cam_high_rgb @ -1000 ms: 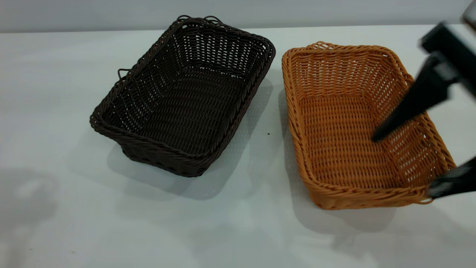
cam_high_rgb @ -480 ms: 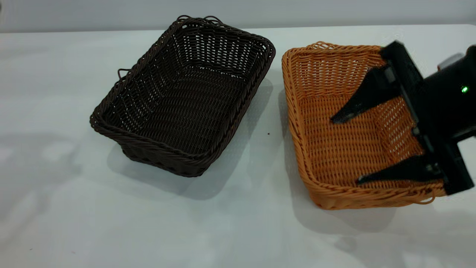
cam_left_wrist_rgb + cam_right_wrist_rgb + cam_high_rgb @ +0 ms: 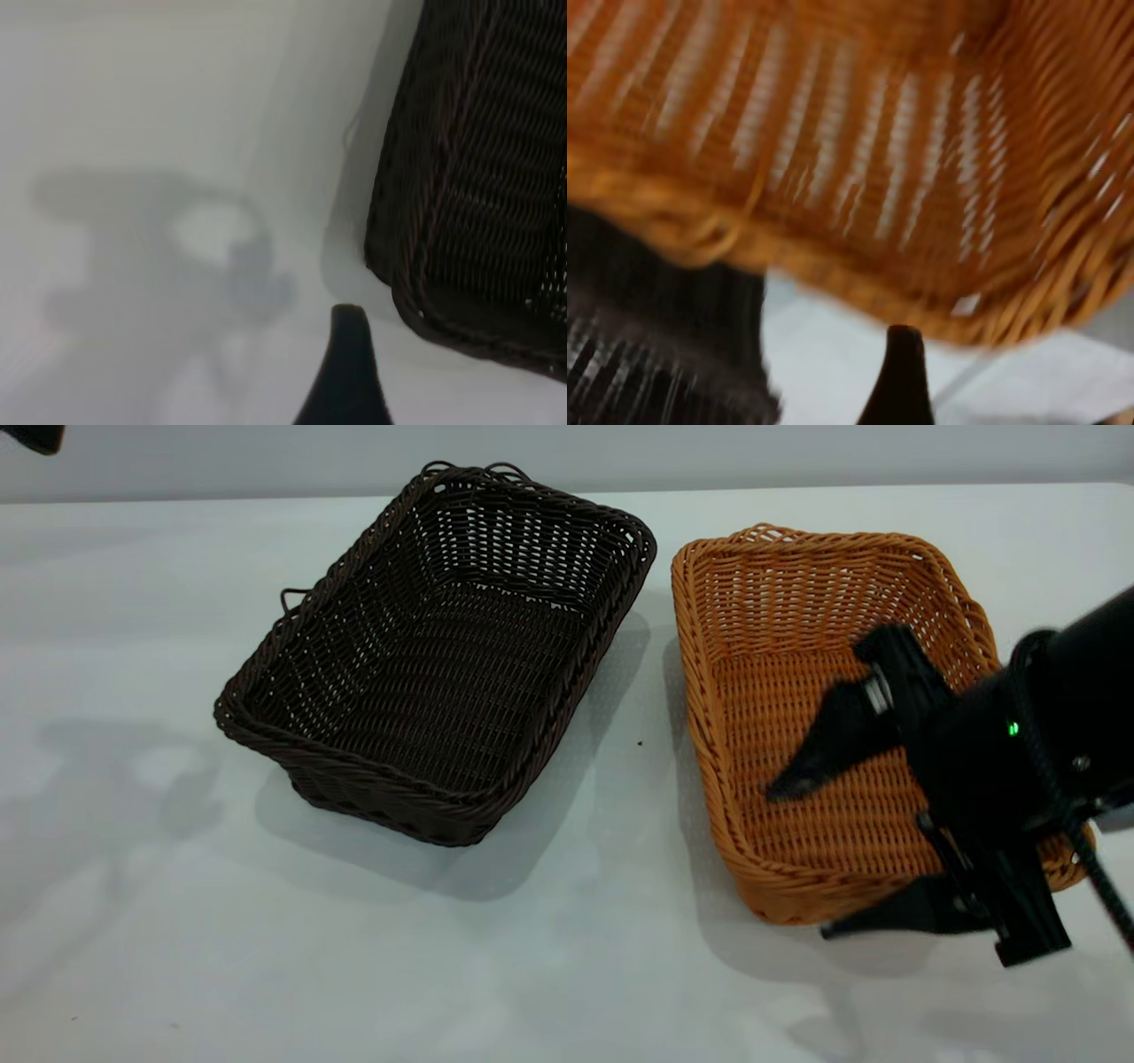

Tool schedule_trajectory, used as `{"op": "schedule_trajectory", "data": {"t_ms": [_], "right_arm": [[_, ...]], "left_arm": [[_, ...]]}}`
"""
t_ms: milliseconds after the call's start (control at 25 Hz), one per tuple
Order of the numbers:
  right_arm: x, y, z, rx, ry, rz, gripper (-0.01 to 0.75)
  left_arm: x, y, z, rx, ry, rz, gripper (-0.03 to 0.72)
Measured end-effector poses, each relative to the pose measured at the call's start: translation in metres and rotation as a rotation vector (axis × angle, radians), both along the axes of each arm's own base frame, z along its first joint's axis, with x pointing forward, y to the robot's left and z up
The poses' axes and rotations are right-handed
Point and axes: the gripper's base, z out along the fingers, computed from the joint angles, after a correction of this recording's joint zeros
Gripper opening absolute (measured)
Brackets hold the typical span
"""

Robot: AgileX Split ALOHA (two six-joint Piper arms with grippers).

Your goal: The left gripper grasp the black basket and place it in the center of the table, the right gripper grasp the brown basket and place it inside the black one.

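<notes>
A corner of the black basket (image 3: 483, 177) sits on the white worktop (image 3: 133, 106); one dark finger tip of the left gripper (image 3: 347, 372) shows near that corner, apart from it

The near right corner of the brown basket (image 3: 797, 691) was covered by the right gripper (image 3: 811, 859). The left gripper (image 3: 31, 436) was cut off at the exterior view's top edge; only a dark scrap of the left arm was shown.

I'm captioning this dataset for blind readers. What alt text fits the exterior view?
The right gripper, open, straddles the near rim of the brown basket, one finger inside and one outside. The black basket sits empty beside it on the white table, the two baskets apart. Only a dark scrap of the left arm shows at the top corner.
</notes>
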Motion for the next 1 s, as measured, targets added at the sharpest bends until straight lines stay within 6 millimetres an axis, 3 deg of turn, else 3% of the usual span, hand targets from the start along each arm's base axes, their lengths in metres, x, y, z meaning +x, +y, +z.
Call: {"op": "schedule_trajectory", "data": {"t_ms": [160,320,720,1000], "right_arm": [[-0.002,-0.005,-0.017,-0.072,0.056,-0.030,0.568],[0.005,-0.005,-0.024,-0.097,0.066,-0.043,0.559],[0.018,-0.004,-0.024,-0.124,0.030,-0.056,0.549],[0.019,-0.006,-0.026,-0.148,0.032,-0.064,0.539]], "left_arm": [[0.015,-0.007,-0.005,0.004,0.005,-0.029,0.551],[0.033,-0.029,-0.024,0.012,0.050,-0.106,0.551],[0.092,-0.074,-0.092,0.035,0.121,-0.208,0.551],[0.114,-0.092,-0.146,0.047,0.176,-0.238,0.543]]}}
